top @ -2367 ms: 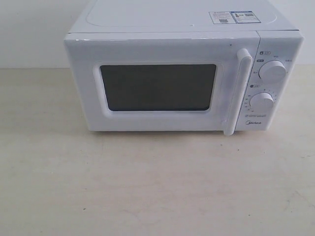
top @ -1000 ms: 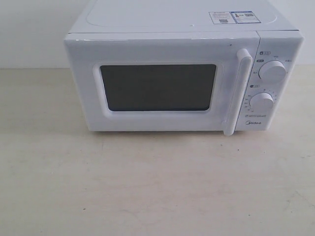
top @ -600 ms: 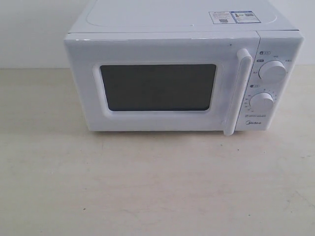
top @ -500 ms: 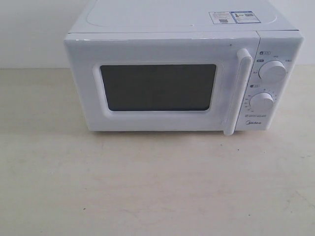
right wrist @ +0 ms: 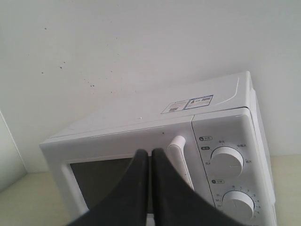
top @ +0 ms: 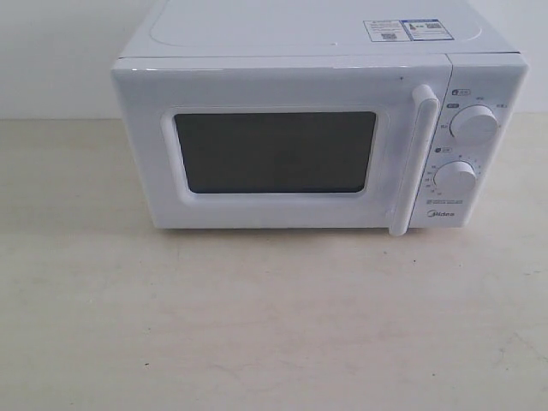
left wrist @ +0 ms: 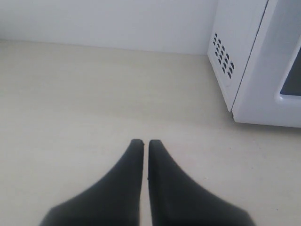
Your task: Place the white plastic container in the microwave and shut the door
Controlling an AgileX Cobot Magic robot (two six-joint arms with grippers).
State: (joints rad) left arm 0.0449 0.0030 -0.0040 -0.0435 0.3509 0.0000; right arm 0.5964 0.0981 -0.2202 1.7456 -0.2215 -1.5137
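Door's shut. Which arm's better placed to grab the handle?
Right. The right pincer faces the handle, which sits at the right edge of the door in the exterior view. The left pincer is low over the table, off the vented side of the microwave.

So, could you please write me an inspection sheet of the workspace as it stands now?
Surface: pale table, faintly scuffed.
Job's things: microwave standing on the table; door shut; white plastic container not seen in any view.
Clutter: nothing seen.
Grippers: left tool shut, empty, over the table beside the microwave's vented side; right tool shut, empty, in front of the microwave, pointed toward the handle.
Cables: nothing seen.
Surroundings: plain white wall behind.
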